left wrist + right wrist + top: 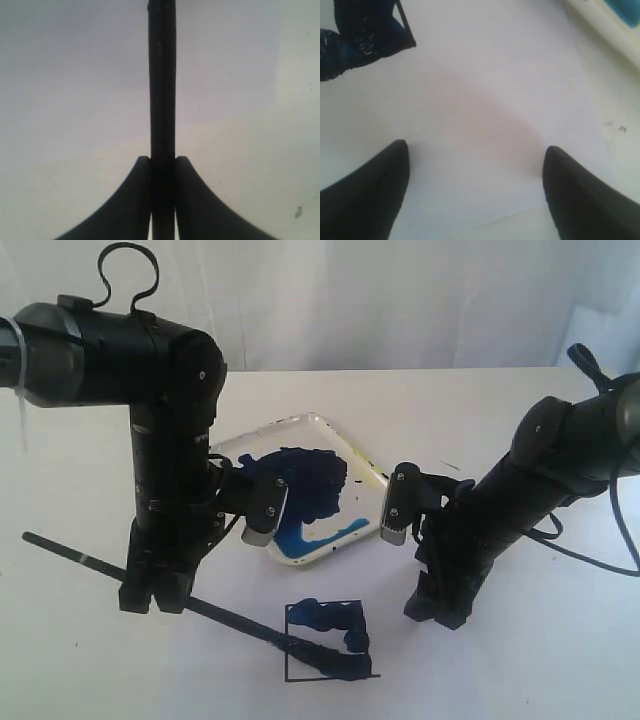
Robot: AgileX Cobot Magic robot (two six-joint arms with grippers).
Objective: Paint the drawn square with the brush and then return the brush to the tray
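Count: one brush, one tray, one drawn square, two grippers. Left gripper: clamped on the black handle, both fingers pressed flat against its sides, grip partway along with a length projecting behind. Right gripper: spread wide, holding nothing, tips low over bare white table, just beside the square and near the tray's corner. Brush: slanted low, bristle end resting inside the square at its lower edge. Square: thin black outline, dark blue smears along top, right side and bottom, centre-left white. Tray: behind the square, between the arms, large dark blue blotch, light blue and yellow smears
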